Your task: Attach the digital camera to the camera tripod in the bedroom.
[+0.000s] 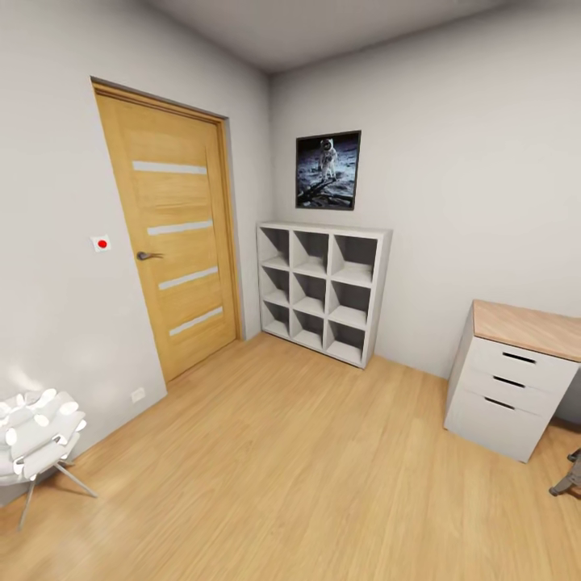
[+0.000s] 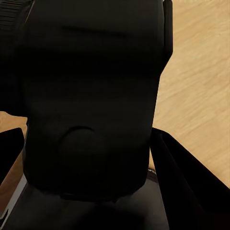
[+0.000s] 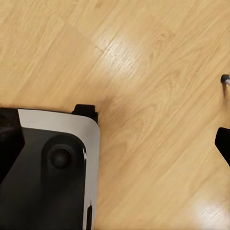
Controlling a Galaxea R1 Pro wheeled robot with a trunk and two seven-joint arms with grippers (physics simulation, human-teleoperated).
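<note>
Left gripper (image 2: 91, 191) apparently pinched the camera (image 2: 91, 96); its hold was too dark to confirm. Turning past the drawers (image 1: 508, 387) at three o'clock risked a bump, I judged.

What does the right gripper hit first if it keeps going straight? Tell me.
Most likely the wood floor: its wrist camera looks along the fingers onto bare boards. The robot's base lies off to the side. How far is unclear.

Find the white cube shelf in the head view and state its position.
The cube shelf stands against the far wall, just right of the wooden door, under the astronaut picture.
</note>
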